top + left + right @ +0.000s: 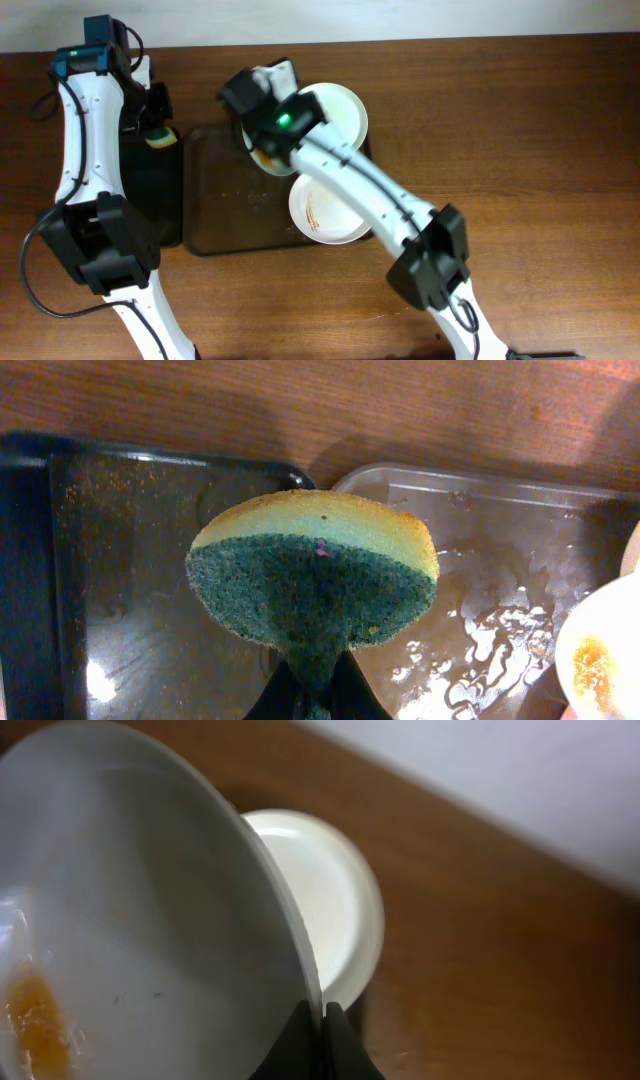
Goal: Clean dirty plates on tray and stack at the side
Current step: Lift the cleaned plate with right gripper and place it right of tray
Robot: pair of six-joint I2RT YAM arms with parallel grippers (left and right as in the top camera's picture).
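Note:
My right gripper (pixel 262 145) (pixel 322 1020) is shut on the rim of a dirty white plate (pixel 268 160) (pixel 130 920) and holds it tilted over the far end of the dark brown tray (pixel 225 200). The plate has an orange smear. A second smeared plate (pixel 325 210) lies at the tray's right edge. A third plate (pixel 342 108) (pixel 335 890) rests on the table past the tray's far right corner. My left gripper (pixel 157 125) (pixel 318 695) is shut on a yellow-and-green sponge (pixel 160 137) (pixel 312 570) over the black tray (pixel 155 195).
The narrow black tray (pixel 60 580) lies right beside the brown tray (pixel 480 570), whose wet surface glistens in the left wrist view. A smeared plate edge (pixel 600 660) shows at that view's lower right. Brown wooden table (pixel 520 150) extends to the right.

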